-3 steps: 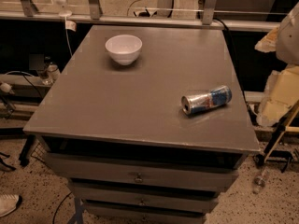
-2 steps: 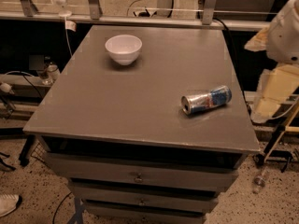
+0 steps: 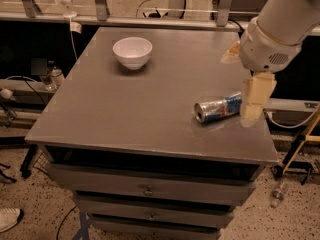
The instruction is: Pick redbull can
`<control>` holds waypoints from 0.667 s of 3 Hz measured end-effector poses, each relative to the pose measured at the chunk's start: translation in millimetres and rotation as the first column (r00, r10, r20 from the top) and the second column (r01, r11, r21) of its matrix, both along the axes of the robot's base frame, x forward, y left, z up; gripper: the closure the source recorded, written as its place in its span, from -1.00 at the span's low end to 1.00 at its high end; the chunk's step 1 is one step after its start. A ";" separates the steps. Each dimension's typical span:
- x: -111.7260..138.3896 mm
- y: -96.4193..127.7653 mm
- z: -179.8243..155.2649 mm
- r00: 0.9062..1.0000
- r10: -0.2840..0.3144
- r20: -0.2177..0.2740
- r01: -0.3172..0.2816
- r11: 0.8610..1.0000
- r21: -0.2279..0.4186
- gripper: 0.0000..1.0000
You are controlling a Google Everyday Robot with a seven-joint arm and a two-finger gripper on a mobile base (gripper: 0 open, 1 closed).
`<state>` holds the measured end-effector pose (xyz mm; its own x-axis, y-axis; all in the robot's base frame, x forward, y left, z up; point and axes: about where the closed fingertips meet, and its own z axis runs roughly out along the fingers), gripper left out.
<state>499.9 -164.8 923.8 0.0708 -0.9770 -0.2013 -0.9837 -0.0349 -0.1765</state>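
Note:
The redbull can [image 3: 218, 109] lies on its side near the right front of the grey table [image 3: 125, 114], its silver rimmed end pointing left. My gripper [image 3: 244, 79] reaches in from the upper right and hangs just right of the can and above it. One beige finger [image 3: 255, 102] hangs down over the can's right end, and the other [image 3: 231, 53] sticks out to the left, higher up. The fingers are spread apart and hold nothing.
A white bowl [image 3: 132, 52] stands at the table's back left. Drawers [image 3: 147, 189] sit under the tabletop. A metal rail [image 3: 150, 21] runs behind the table. A plastic bottle [image 3: 278, 193] lies on the floor at the right, and a shoe [image 3: 7, 219] shows at the bottom left.
My arm and gripper have moved left from beyond the table's right edge to over the table, and now stand right next to the can. The can and bowl have not moved.

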 end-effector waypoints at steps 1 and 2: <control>13.2 9.2 -35.0 0.999 0.045 -0.029 -0.045 0.999 -0.022 -1.00; 16.5 12.4 -55.5 0.997 0.058 -0.055 -0.060 0.997 -0.040 -1.00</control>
<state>516.4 -152.3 868.3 0.1185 -0.9791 -0.1653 -0.9877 -0.0992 -0.1206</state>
